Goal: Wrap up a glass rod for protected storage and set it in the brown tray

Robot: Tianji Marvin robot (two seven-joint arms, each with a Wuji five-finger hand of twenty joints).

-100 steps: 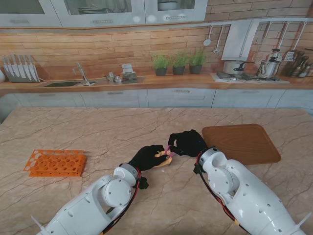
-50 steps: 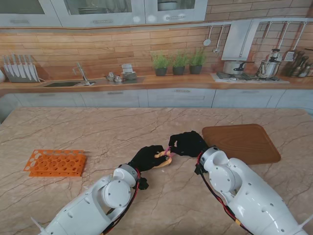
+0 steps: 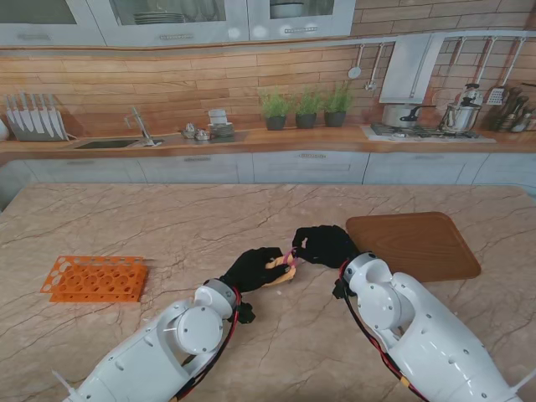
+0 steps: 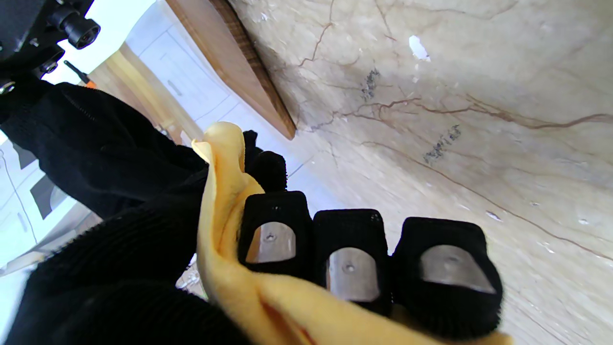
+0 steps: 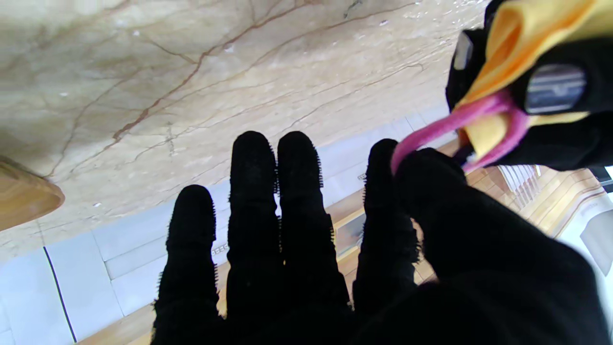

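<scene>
My left hand [image 3: 249,270] is shut on a rolled yellow cloth bundle [image 3: 280,271] held just above the table's middle. The cloth [image 4: 225,206] passes under my curled left fingers [image 4: 352,258]. The glass rod itself is hidden inside the cloth. A pink elastic band [image 5: 452,123] loops around the bundle's end [image 5: 519,28]. My right hand [image 3: 323,244] pinches that band [image 3: 291,254] between thumb and forefinger [image 5: 388,191], with the other fingers straight. The brown tray [image 3: 414,244] lies just right of both hands.
An orange test-tube rack [image 3: 94,278] sits on the marble table at the far left. The tray's edge [image 4: 225,57] and its corner [image 5: 24,196] show in the wrist views. Kitchen counter and cabinets run behind the table's far edge.
My right hand has edged slightly to the right and towards me, drawing the pink band taut. The left hand and bundle stay almost still.
</scene>
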